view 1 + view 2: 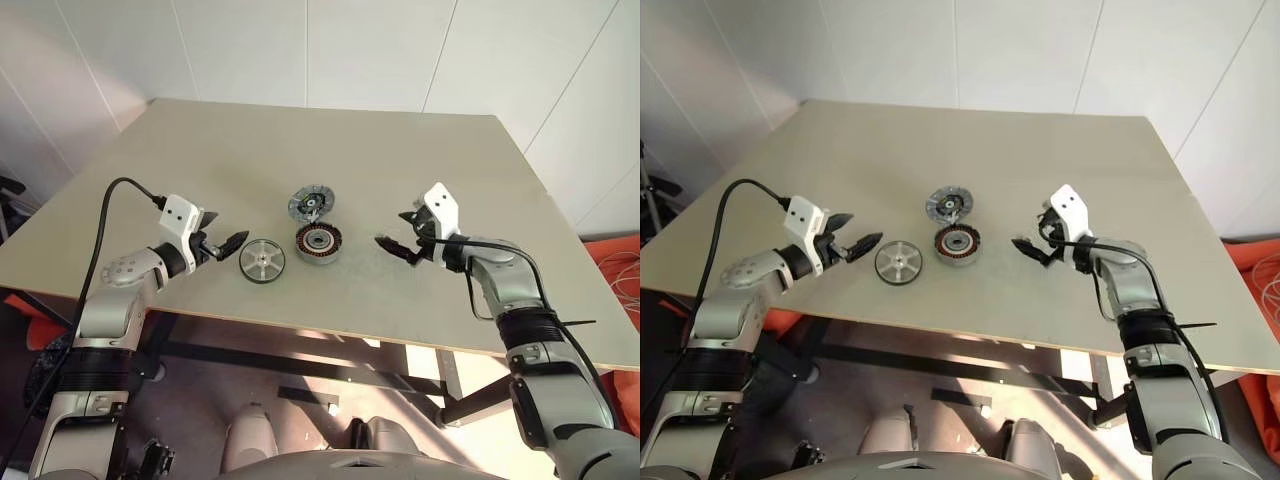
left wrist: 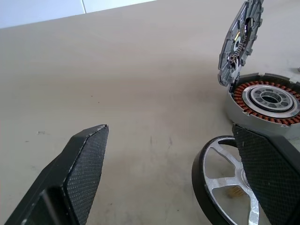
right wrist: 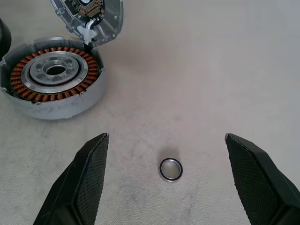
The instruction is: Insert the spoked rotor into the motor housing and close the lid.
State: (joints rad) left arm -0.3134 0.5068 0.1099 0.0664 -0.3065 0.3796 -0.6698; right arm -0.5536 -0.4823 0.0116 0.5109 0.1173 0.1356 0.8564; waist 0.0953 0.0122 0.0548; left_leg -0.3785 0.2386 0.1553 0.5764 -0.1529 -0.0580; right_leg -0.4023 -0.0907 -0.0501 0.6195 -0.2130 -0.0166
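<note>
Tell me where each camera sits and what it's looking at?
Head eyes: high up, looking down at the table, both arms, left gripper, right gripper.
Left wrist: looks along its black fingers at the spoked rotor.
Right wrist: looks between its fingers at a small ring.
Shared: motor housing and raised lid.

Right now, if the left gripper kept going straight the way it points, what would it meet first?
Probably only bare table far ahead; the spoked rotor lies flat, below and to the right of the open left gripper's path; one fingertip overlaps it in the wrist view. The motor housing lies beyond.
</note>
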